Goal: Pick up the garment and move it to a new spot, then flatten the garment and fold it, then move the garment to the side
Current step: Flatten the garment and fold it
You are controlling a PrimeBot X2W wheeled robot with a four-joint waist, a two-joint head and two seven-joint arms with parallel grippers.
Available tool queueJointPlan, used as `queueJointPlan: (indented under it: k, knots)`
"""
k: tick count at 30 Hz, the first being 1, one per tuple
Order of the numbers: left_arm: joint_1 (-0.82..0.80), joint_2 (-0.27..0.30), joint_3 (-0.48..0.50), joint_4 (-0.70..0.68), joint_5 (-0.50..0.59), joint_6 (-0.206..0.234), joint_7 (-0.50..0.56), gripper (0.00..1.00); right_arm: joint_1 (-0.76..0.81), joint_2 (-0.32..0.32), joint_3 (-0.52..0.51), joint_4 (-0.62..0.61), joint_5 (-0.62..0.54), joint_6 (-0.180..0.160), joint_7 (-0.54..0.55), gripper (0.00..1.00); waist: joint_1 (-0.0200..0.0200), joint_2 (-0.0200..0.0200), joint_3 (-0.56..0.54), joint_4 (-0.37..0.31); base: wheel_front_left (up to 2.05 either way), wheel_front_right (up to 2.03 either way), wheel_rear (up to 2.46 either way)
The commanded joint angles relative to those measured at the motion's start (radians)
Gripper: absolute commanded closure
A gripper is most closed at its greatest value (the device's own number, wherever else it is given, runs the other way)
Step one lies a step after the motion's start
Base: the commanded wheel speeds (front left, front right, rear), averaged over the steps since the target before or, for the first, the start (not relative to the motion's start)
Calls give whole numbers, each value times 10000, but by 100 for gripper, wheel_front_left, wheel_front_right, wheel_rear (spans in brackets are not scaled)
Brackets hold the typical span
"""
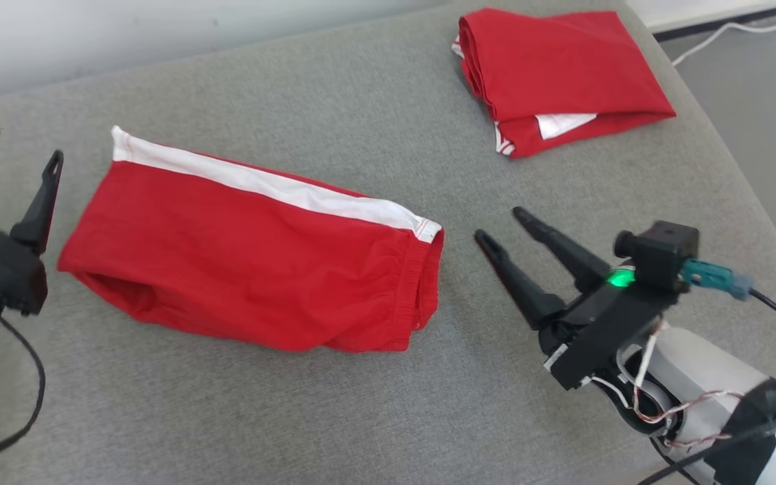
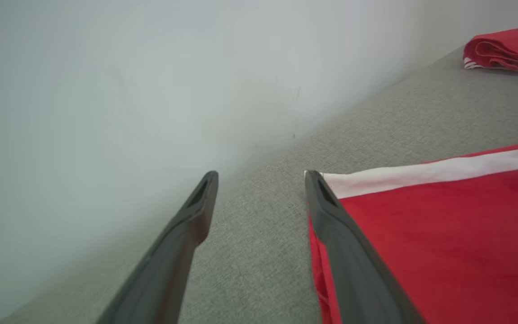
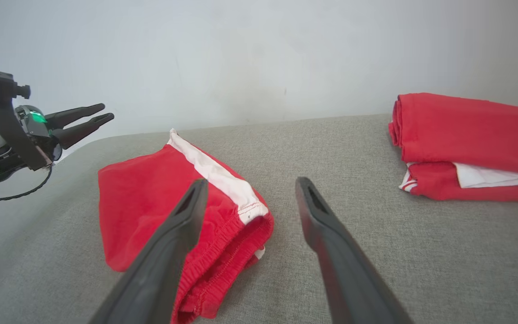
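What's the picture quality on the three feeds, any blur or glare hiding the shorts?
Head view: soft even light, sharp, no glare on the red shorts. Left wrist view: left gripper blurred near the lens, wall washed pale. Right wrist view: right gripper soft close up, shorts crisp.

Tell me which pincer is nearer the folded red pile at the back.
Right. The right pincer hangs open in front of the pile, slightly to its left; the left pincer is far to the pile's left, past the shorts.

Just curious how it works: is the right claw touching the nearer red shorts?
Apart. In the head view, grey cushion shows between the right gripper and the shorts.
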Motion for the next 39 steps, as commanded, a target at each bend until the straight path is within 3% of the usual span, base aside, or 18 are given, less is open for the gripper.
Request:
queueJointPlan:
  k: [1, 5, 13, 19, 25, 39]
  knots:
    - [254, 105, 109, -97, -169, 105, -76, 0, 251, 106, -173, -22, -140, 3, -44, 0, 1, 0, -160, 118, 0, 0, 0]
    - [824, 240, 455, -824, -307, 365, -85, 0, 932, 357, -1369, -66, -1324, 2, -30, 0, 1, 0, -296, 225, 0, 0, 0]
    - [2009, 236, 1109, -2246, -453, 1042, -90, 0, 3197, 1482, -4478, -702, -3729, 3, -30, 0, 1, 0, -527, 579, 0, 0, 0]
    - [2647, 227, 1343, -2612, -602, 1190, -92, 0, 4339, 2144, -5806, -1143, -5533, 2, -29, 0, 1, 0, -530, 701, 0, 0, 0]
    - [2895, 396, 1308, -2577, -956, 754, 203, 0, 4775, 2700, -6096, -1309, -6305, 2, -31, 0, 1, 0, -457, 586, 0, 0, 0]
    - [2551, 36, 994, -1899, -1589, 109, 1134, 0, 4380, 3090, -5764, -1141, -6403, 2, -29, 0, 1, 0, -66, 3, 0, 0, 0]
